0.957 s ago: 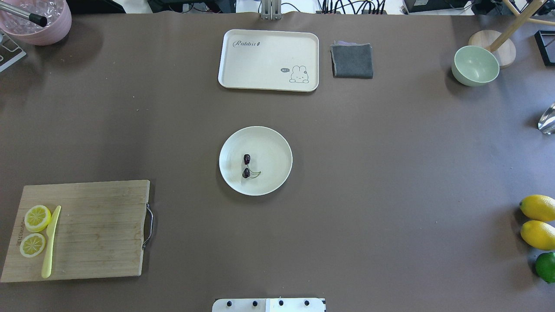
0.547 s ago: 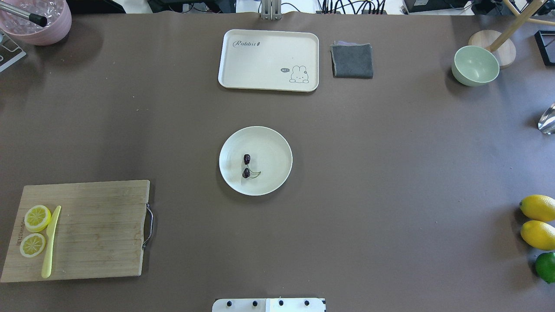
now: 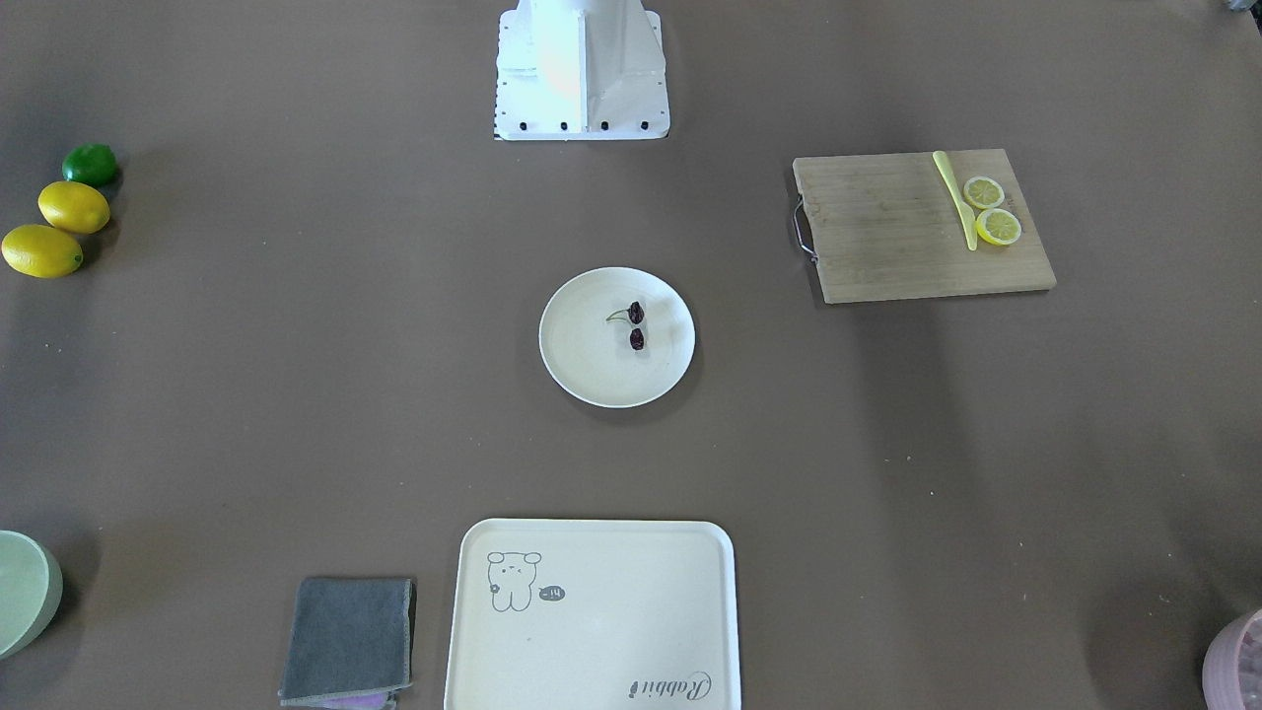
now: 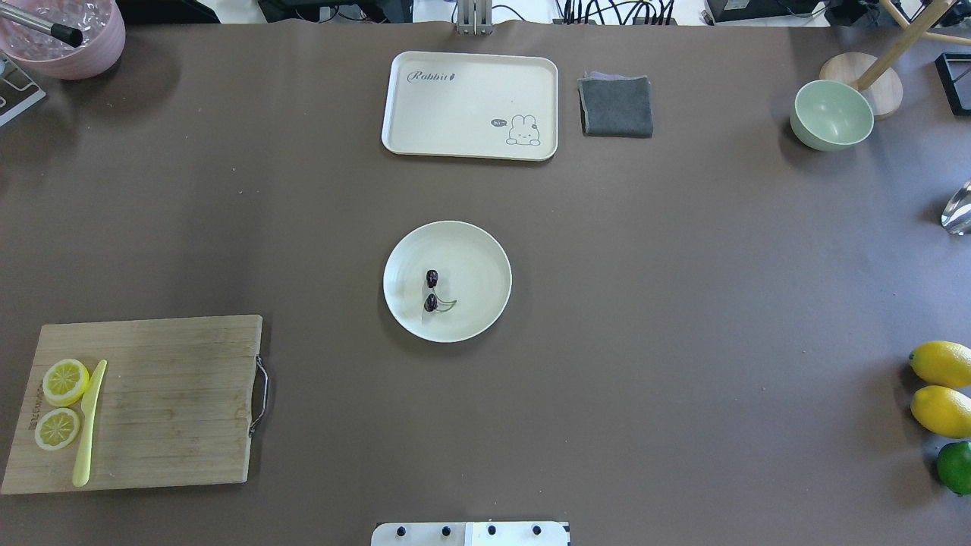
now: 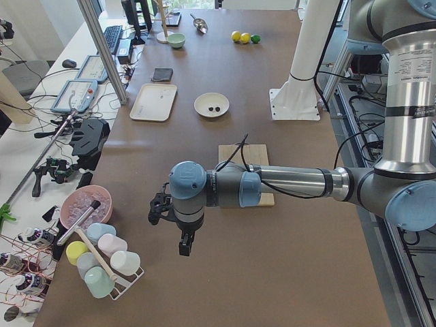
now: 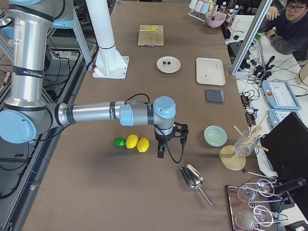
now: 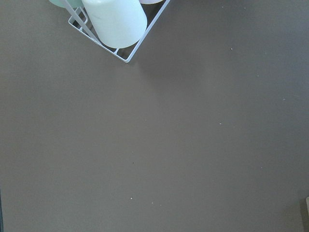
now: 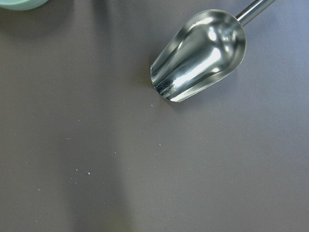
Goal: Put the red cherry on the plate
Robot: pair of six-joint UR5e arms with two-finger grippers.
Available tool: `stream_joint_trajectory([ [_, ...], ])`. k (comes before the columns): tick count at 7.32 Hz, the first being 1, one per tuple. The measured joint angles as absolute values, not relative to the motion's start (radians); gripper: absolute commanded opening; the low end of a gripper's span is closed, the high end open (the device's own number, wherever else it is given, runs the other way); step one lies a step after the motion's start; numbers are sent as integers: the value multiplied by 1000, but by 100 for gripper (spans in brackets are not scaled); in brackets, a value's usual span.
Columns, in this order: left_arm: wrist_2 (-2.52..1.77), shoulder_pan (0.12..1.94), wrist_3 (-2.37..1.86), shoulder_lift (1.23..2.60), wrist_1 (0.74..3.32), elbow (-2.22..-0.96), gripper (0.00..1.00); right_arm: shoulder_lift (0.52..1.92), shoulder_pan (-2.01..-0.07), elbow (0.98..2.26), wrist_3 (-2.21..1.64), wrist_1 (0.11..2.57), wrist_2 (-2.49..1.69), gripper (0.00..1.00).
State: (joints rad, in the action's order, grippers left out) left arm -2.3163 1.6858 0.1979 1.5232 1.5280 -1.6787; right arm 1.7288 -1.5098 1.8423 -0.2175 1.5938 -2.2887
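1. The two red cherries lie on the cream plate [image 4: 479, 254] at mid-bench, left of the plate's centre in the overhead view.
2. Beyond the plate sit a rabbit-print tray [image 4: 470, 102] and a folded grey cloth [image 4: 616, 106], both well apart from it.
3. A wooden cutting board [image 4: 174, 402] carries two lemon slices [image 4: 65, 381] and a yellow knife [image 4: 89, 425].
4. The left jaws hang over bare bench near a cup rack [image 7: 116, 24], far from the plate; I cannot tell whether they are parted.
5. The right jaws hang near two lemons [image 6: 137, 143], a lime [image 6: 119, 142] and a metal scoop [image 8: 198, 55]; their state cannot be told either.
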Motion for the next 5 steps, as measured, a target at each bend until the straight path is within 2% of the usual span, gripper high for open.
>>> stream_joint_trajectory([
  [5,-2315,1685,198,1523,1539,-1677,98,1732,-1508,1834,-219,1590,-2289,100],
])
